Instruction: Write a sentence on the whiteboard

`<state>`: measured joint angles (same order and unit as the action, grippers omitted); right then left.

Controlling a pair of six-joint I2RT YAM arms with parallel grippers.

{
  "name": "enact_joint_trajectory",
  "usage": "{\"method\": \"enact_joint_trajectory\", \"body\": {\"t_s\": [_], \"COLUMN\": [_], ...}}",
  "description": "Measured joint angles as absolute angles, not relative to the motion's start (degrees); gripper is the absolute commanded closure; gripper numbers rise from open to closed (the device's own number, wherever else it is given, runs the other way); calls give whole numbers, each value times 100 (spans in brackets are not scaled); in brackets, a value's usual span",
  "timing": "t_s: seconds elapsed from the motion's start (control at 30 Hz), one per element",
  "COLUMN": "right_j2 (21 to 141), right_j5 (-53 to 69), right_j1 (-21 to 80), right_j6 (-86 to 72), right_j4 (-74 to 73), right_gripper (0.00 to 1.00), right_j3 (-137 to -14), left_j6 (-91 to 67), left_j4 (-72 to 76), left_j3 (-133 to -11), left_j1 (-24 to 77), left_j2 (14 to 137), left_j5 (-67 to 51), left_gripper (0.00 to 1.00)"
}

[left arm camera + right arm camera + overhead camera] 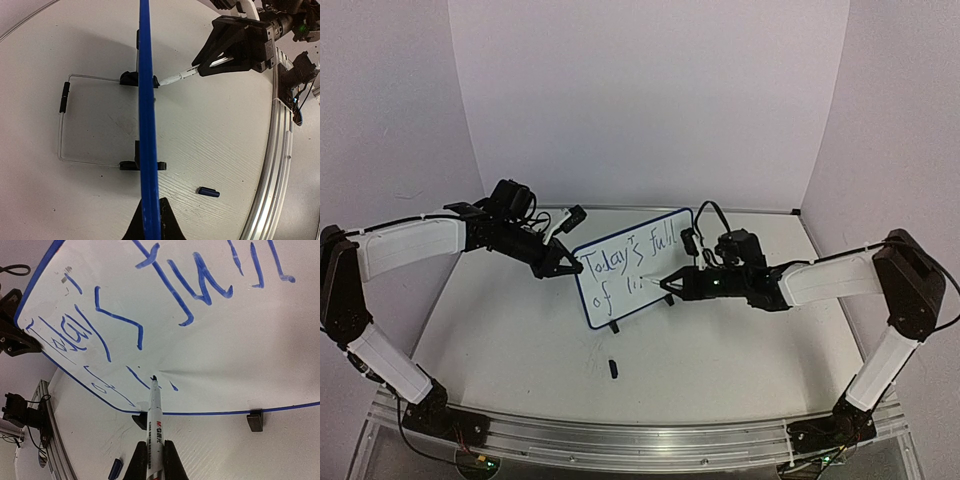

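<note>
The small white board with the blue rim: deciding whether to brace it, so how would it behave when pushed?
Probably light and tippy: the small blue-rimmed white board stands only on two black clip feet and a thin wire stand. Likely rigid, as its edge looks straight. The left hand clamping its side edge probably steadies it.

The whiteboard (225, 355) has a smooth, glossy white face with soft glare and a thin blue rim that looks like plastic. Its clip feet (255, 421) are matt black plastic, and its stand (59, 135) is thin pale wire. The desk (220, 135) is matt white with a fine ridged grain and grey scuffs. A brushed metal rail (640, 442) runs along its near edge. The left tool (570, 267) and right tool (670, 285) are matt black plastic. The marker (154, 415) has a smooth white plastic barrel.
</note>
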<state>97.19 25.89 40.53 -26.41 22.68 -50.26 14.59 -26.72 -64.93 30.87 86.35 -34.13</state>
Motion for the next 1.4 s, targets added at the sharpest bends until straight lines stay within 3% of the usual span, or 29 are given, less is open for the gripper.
{"method": "enact_joint_trajectory", "body": {"t_s": [1.4], "right_j2": [10108], "right_j5": [2493], "right_j1": [4042], "right_j6": [-2401], "right_j4": [1817], "right_gripper": [100], "right_j3": [-5282], "left_j6": [1455], "left_j4": [-2659], "left_j3": [-6493], "left_j1": [3096], "left_j2": [8635], "left_j5": [-3406], "left_gripper": [100]}}
